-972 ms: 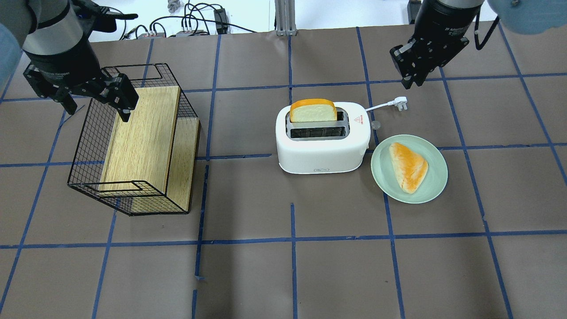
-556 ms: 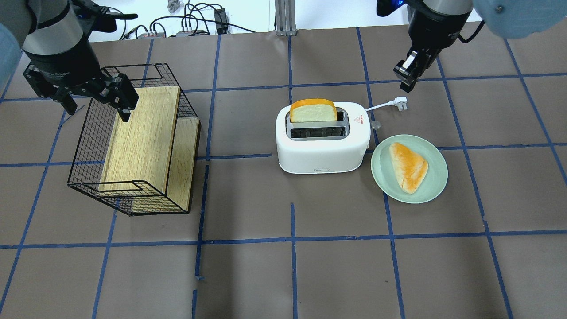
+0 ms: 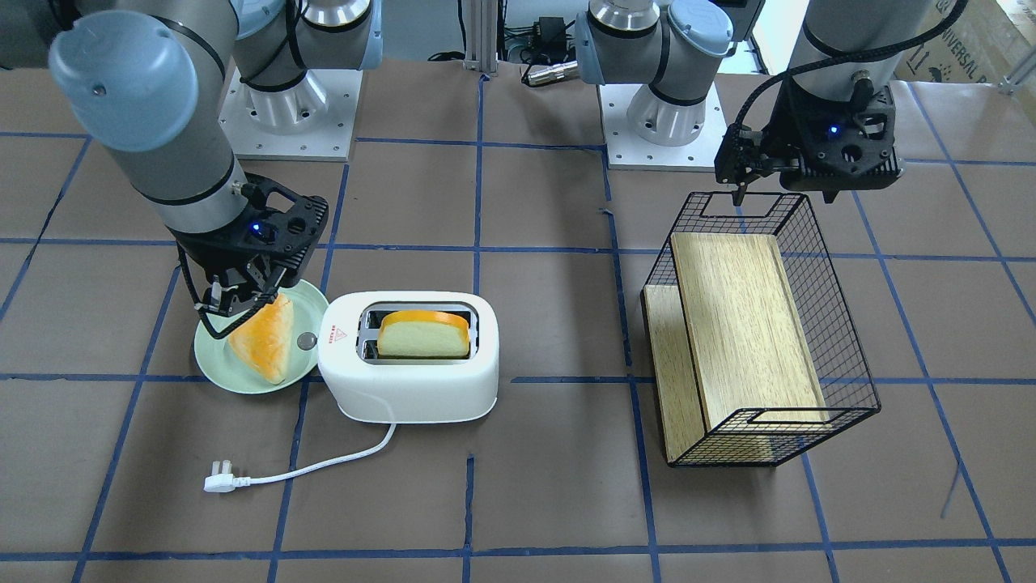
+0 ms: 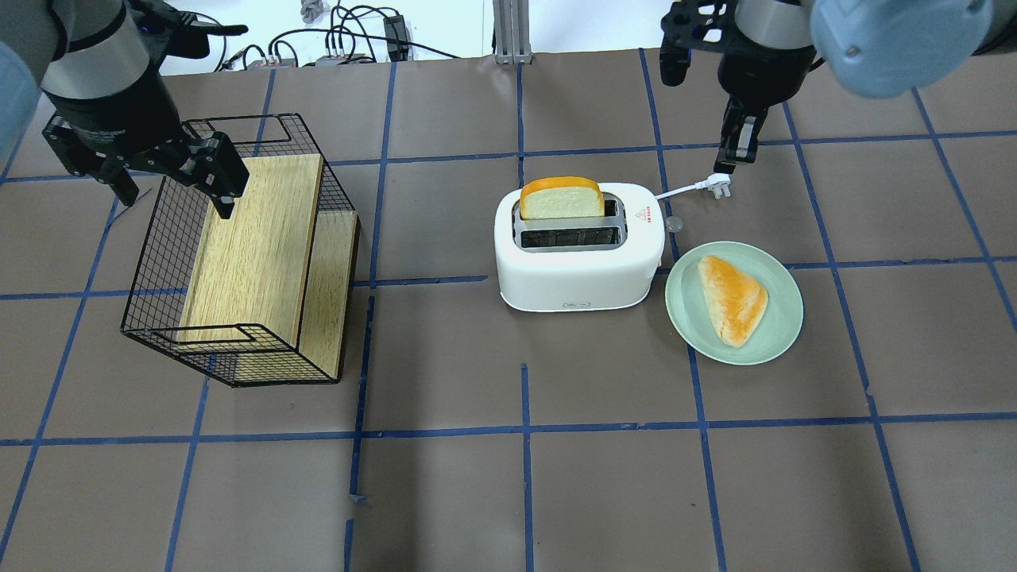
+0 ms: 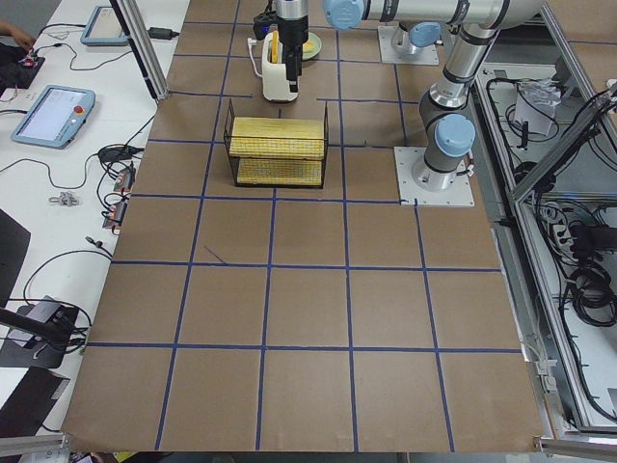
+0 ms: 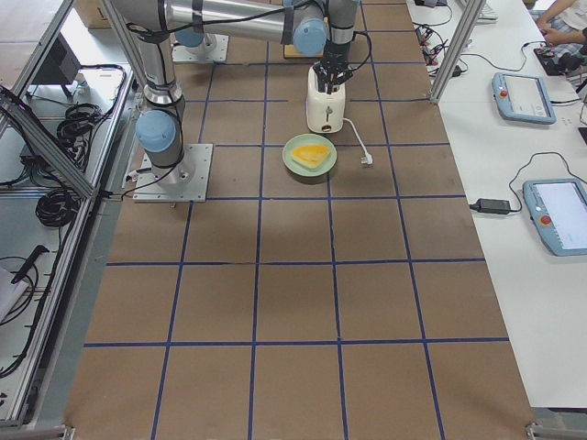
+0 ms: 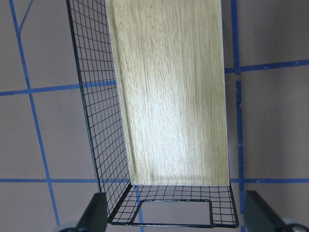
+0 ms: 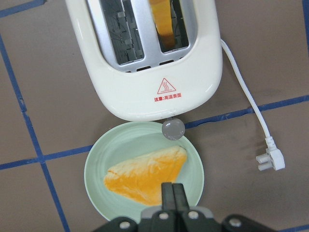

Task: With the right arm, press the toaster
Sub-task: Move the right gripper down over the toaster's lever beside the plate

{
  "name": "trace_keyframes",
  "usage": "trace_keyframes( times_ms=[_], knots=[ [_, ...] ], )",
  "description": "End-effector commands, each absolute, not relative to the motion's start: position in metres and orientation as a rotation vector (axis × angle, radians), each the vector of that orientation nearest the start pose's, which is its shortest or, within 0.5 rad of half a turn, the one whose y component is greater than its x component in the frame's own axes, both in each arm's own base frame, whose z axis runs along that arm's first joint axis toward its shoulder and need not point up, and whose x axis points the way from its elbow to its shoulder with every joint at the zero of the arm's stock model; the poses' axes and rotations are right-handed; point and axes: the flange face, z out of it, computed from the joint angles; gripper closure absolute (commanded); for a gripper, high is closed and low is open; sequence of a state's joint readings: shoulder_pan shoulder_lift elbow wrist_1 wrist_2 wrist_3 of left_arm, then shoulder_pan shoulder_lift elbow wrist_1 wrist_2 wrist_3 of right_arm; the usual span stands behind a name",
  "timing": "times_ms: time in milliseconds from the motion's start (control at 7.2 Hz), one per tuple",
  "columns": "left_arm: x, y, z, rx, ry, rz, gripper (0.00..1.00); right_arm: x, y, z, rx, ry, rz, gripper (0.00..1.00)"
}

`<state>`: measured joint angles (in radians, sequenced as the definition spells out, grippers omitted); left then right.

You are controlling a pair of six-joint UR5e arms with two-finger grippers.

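Jaws of right arm (image 3: 166,166) pressed together above green plate (image 4: 783,314) just beside knob end of toaster (image 4: 578,270), standing on surface (image 4: 524,492) with bread (image 4: 562,200) in one slot; left jaws spread wide over wire basket (image 4: 151,262).

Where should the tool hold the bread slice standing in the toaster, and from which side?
Probably the orange top crust of the bread slice, from straight above, pinching its two flat faces. It stands upright in a slot of the toaster, so only its top part shows.
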<state>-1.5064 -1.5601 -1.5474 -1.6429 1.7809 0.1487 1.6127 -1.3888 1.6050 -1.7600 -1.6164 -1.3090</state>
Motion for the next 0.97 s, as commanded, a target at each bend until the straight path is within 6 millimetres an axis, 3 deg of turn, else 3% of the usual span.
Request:
trace_keyframes(
  times_ms=[0,417,833],
  knots=[
    [-0.081,-0.49,0.499,0.13,2.933,0.091,0.0,0.153,-0.553,0.362,-2.091,2.392,0.042,0.97],
    [-0.081,-0.49,0.5,0.13,2.933,0.089,0.0,0.155,-0.543,0.333,-2.073,2.362,0.017,0.97],
    [-0.081,-0.49,0.5,0.13,2.933,0.089,0.0,0.154,-0.543,0.329,-2.071,2.364,-0.007,0.97]
  ],
)
